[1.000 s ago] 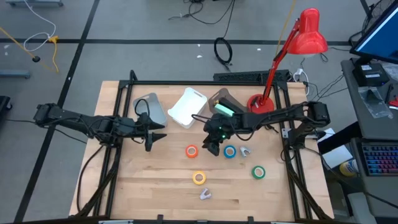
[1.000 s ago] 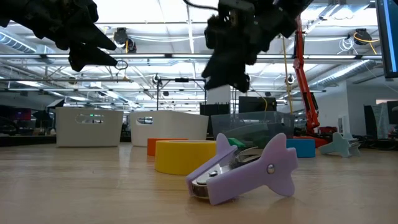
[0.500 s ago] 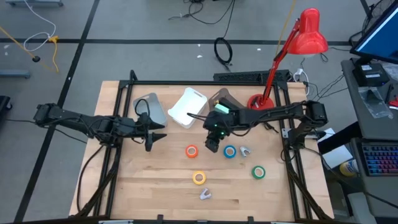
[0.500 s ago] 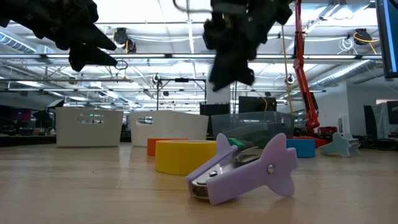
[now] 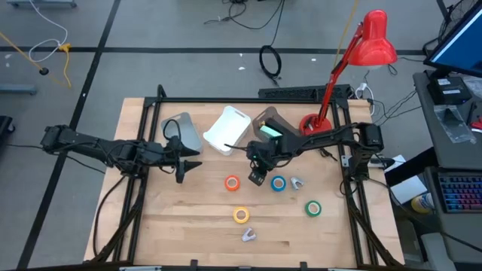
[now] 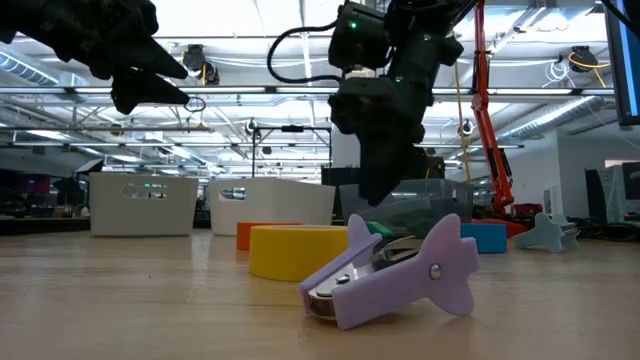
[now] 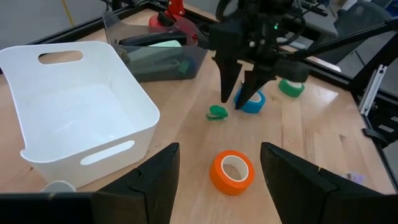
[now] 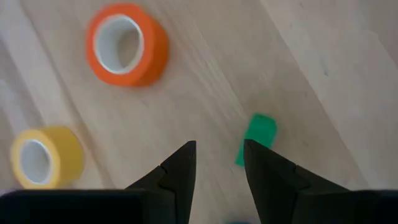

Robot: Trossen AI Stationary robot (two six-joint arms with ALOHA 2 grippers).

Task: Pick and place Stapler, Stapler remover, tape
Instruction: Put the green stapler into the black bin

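Right gripper [image 7: 244, 99] now lower, above small green stapler [image 7: 217, 112]

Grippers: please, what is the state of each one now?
Left gripper: open, holding nothing.
Right gripper: open, holding nothing, above the small green stapler.

No legible text, label, brand, number or sign was found in any view.
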